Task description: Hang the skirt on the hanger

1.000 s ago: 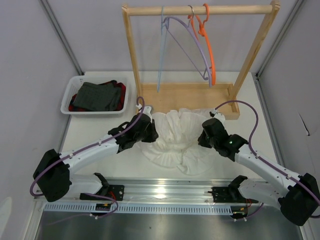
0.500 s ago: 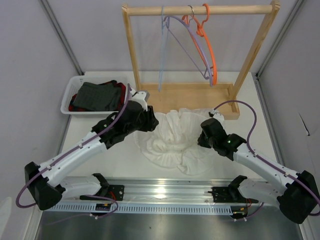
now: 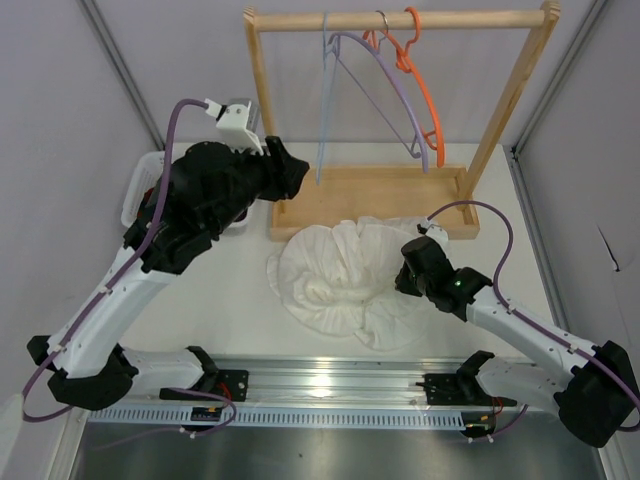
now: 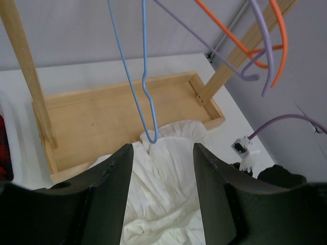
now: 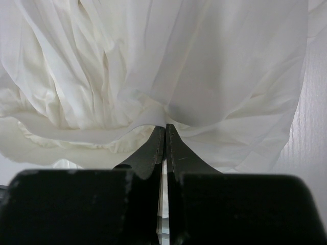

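Observation:
The white crinkly skirt point(image 3: 335, 280) lies bunched on the table in front of the rack. It also shows in the left wrist view point(image 4: 163, 204) and fills the right wrist view point(image 5: 153, 61). My right gripper point(image 3: 406, 268) is shut on a fold at the skirt's right edge point(image 5: 165, 125). My left gripper point(image 3: 288, 165) is open and empty, raised high above the table left of the rack point(image 4: 163, 153). The orange hanger point(image 3: 421, 95) hangs near the middle of the rod, with part of it in the left wrist view point(image 4: 280, 46).
The wooden rack point(image 3: 400, 20) has a tray base point(image 3: 380, 195). On it also hang a lilac hanger point(image 3: 385, 85) and a pale blue wire hanger point(image 3: 322, 110). A white basket point(image 3: 131, 205) at the back left is mostly hidden by my left arm.
My left gripper has left the skirt's left edge and risen up and back toward the rack. The skirt's left side has settled on the table. The right arm has not moved.

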Robot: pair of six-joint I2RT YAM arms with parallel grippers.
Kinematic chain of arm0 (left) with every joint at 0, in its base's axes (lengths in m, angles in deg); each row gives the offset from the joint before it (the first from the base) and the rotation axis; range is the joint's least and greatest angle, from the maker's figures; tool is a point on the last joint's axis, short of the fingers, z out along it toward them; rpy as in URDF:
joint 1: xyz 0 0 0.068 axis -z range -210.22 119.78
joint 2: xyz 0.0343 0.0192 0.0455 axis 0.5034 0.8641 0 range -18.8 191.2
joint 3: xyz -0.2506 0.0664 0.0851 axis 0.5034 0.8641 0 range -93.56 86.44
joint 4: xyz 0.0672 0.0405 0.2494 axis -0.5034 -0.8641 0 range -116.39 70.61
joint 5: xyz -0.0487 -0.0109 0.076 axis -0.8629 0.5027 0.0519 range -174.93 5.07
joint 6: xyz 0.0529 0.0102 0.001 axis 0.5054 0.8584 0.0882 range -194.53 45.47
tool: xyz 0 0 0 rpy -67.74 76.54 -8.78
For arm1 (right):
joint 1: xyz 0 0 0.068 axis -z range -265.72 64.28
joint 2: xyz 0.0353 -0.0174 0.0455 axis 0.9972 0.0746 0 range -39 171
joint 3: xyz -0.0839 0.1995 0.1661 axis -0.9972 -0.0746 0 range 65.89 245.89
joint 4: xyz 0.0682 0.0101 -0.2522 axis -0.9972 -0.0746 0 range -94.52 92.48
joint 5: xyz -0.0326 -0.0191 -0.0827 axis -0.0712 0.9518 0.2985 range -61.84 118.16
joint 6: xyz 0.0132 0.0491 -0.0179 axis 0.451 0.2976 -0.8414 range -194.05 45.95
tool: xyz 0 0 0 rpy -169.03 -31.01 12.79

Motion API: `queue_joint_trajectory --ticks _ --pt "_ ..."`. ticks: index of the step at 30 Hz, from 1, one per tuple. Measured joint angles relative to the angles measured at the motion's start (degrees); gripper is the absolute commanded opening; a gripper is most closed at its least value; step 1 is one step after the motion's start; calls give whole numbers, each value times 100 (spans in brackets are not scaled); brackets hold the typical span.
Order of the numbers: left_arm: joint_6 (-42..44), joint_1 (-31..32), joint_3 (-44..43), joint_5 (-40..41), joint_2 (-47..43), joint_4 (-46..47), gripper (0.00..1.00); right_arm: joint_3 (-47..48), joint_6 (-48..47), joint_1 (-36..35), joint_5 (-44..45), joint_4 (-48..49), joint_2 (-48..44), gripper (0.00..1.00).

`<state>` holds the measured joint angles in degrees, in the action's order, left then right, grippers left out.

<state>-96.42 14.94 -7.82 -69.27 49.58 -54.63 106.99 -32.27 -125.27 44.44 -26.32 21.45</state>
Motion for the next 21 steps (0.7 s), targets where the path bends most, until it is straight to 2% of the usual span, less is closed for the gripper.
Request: queue_joint_trajectory --ticks 7,10,12,13,14,17,19,21 --pt "229 -76 -839 162 533 -85 67 0 0 -2 0 0 57 0" --pt "297 -94 -1279 177 874 -76 67 0 0 -2 2 0 79 0" --pt "310 -94 -1506 177 1060 -39 67 2 7 -2 11 -7 90 26" --pt "313 -94 -1582 173 1143 -13 68 7 26 -4 22 -20 90 43" --pt "315 -94 -1622 168 1209 7 68 15 42 -4 35 -46 90 67" --pt "350 -96 -1635 168 1333 2 68 175 -37 -28 116 -289 42 79" --pt "354 -101 -1633 168 1392 0 68 407 -111 -46 181 -525 -109 81" --pt "354 -111 -1633 160 1408 0 68 717 -162 -50 267 -737 -302 78"
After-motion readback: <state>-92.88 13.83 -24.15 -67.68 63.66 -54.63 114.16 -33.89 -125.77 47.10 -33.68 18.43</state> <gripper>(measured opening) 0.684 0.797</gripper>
